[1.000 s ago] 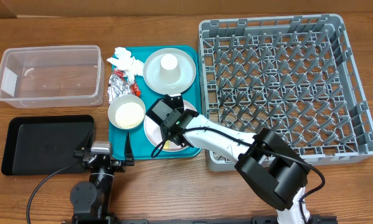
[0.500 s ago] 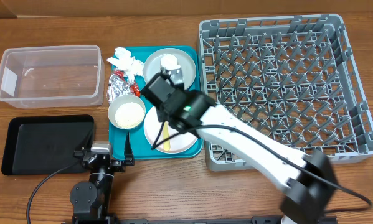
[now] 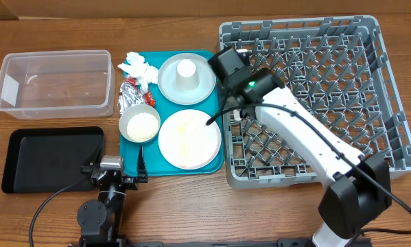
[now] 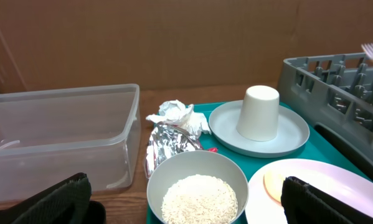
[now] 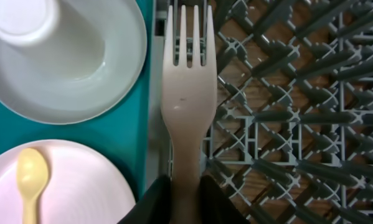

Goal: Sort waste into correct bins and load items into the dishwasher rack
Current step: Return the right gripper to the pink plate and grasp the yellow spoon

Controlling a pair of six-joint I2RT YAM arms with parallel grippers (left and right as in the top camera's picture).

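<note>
My right gripper (image 5: 186, 193) is shut on the handle of a pale beige fork (image 5: 186, 93) and holds it over the left wall of the grey dishwasher rack (image 3: 315, 96); it also shows in the overhead view (image 3: 227, 68). A yellow spoon (image 5: 30, 180) lies on the white plate (image 3: 189, 138). A white cup (image 3: 184, 70) stands upside down on the grey-green plate (image 3: 186, 89). The whitish bowl (image 3: 139, 125) holds rice. The tissue (image 3: 138, 68) and foil wrapper (image 3: 131, 96) lie on the teal tray. My left gripper (image 4: 186, 199) is open and empty, low at the front.
The clear tub (image 3: 54, 82) stands at the back left, with the black tray (image 3: 51, 158) in front of it. The teal tray (image 3: 131, 147) lies between them and the rack. The rack's pegs stand upright under the fork.
My right gripper has risen from the white plate with the fork and moved back and right to the rack's left wall. The left arm has not moved.
</note>
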